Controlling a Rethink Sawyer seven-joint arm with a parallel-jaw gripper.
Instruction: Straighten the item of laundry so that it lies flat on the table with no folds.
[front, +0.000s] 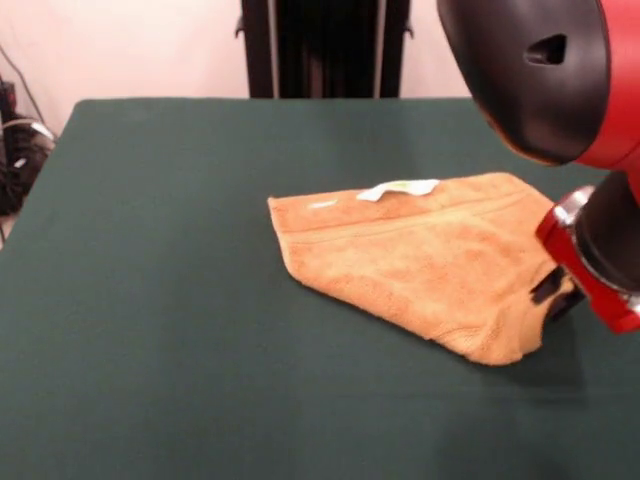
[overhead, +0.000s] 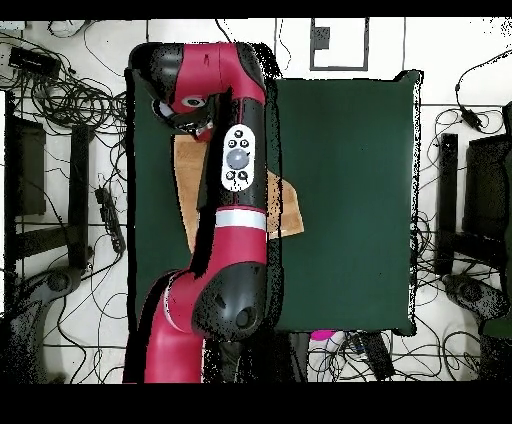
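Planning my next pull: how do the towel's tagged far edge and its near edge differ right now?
In the front view the towel has a far edge that runs fairly straight and carries the white tag. The near edge slants toward the arm and ends in a rolled, bunched corner. The far edge rests on the green table; the near edge is held up at the arm's end.

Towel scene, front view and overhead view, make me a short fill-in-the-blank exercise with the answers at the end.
1. The orange-tan towel lies on a table covered in dark ____ cloth.
2. A small ____ tag sits at the towel's far edge in the front view.
3. The towel is not yet flat: it is ____ over itself.
4. In the overhead view the red and black arm hides ____ of the towel.

Answers: green; white; folded; most
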